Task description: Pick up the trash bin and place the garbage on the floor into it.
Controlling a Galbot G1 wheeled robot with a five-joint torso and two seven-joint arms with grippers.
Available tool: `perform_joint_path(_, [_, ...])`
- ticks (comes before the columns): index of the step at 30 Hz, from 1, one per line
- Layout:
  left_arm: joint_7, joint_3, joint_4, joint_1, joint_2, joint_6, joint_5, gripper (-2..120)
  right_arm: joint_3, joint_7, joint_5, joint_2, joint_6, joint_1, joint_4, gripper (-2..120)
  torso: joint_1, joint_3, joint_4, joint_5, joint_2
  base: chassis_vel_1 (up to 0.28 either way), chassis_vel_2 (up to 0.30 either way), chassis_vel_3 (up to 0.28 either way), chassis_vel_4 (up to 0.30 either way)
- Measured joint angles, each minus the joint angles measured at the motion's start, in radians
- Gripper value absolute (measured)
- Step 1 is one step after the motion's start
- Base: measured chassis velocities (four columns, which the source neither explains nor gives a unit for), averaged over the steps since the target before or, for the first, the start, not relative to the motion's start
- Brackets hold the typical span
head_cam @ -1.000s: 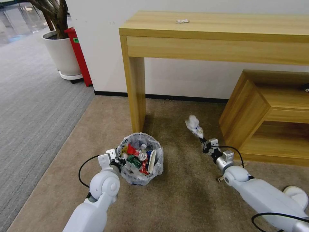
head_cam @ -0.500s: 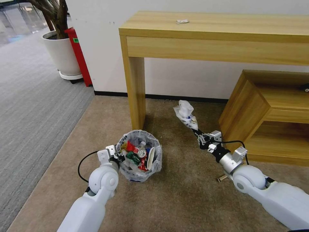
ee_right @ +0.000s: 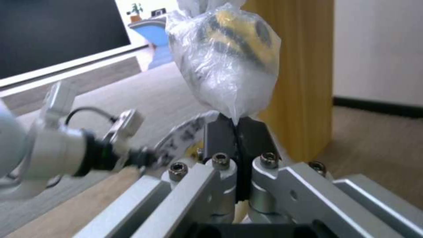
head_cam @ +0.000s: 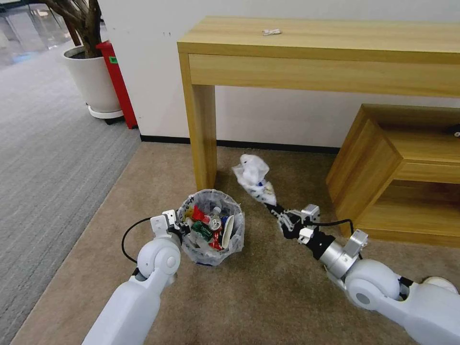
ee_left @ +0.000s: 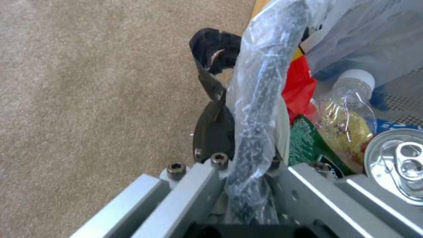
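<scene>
The trash bin [head_cam: 236, 238] is a small round basket lined with a crinkled clear bag, held up over the beige floor [head_cam: 268, 297] by the table leg. It holds a can [ee_left: 401, 162], a small bottle [ee_left: 348, 99] and a red wrapper [ee_left: 299, 89]. My left gripper [head_cam: 181, 229] is shut on its near-left rim [ee_left: 255, 99]; one black finger [ee_left: 211, 59] lies outside the wall. My right gripper [head_cam: 277, 211] is shut on a piece of garbage [head_cam: 252, 176], a clear plastic packet with yellow and black inside [ee_right: 224, 62], held up just right of the bin and above rim height.
A wooden console table's leg [head_cam: 203, 139] stands right behind the bin. A low wooden shelf unit [head_cam: 397, 167] is to the right. A white plant pot [head_cam: 91, 79] and a tall red bin [head_cam: 117, 81] stand far left by grey striped carpet [head_cam: 48, 158].
My right arm has swung left and forward, carrying the plastic packet from near the shelf unit to beside the bin. The left gripper and bin have shifted slightly.
</scene>
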Motion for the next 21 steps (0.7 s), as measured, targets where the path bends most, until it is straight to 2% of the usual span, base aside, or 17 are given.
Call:
perform_joint_path(13, [-0.012, 0.031, -0.030, -0.013, 0.023, 0.005, -0.019, 0, -0.143, -0.018, -0.003, 0.074, 0.017, 0.054, -0.099, 0, 0.000, 0.000, -0.0002, 0.0000, 0.000, 0.000, 0.000, 0.000, 0.000])
perform_joint_path(16, [-0.015, 0.045, -0.057, 0.001, 0.026, 0.008, -0.018, 0, -0.234, -0.016, -0.001, 0.126, 0.021, 0.140, -0.151, 0, 0.000, 0.000, 0.0000, -0.0001, 0.000, 0.000, 0.000, 0.000, 0.000])
perform_joint_path(17, [-0.015, 0.045, -0.057, 0.001, 0.026, 0.008, -0.018, 0, -0.234, -0.016, -0.001, 0.126, 0.021, 0.140, -0.151, 0, 0.000, 0.000, 0.0000, -0.0001, 0.000, 0.000, 0.000, 0.000, 0.000])
perform_joint_path(19, [-0.016, 0.054, -0.081, 0.016, 0.027, 0.009, -0.013, 0, -0.306, -0.002, 0.019, 0.178, 0.021, 0.220, -0.190, 0, 0.000, 0.000, 0.0002, -0.0001, 0.000, 0.000, 0.000, 0.000, 0.000])
perform_joint_path(21, [-0.016, 0.056, -0.089, 0.022, 0.028, 0.010, -0.011, 0, -0.322, 0.002, 0.025, 0.194, 0.020, 0.238, -0.203, 0, 0.000, 0.000, 0.0001, -0.0002, 0.000, 0.000, 0.000, 0.000, 0.000])
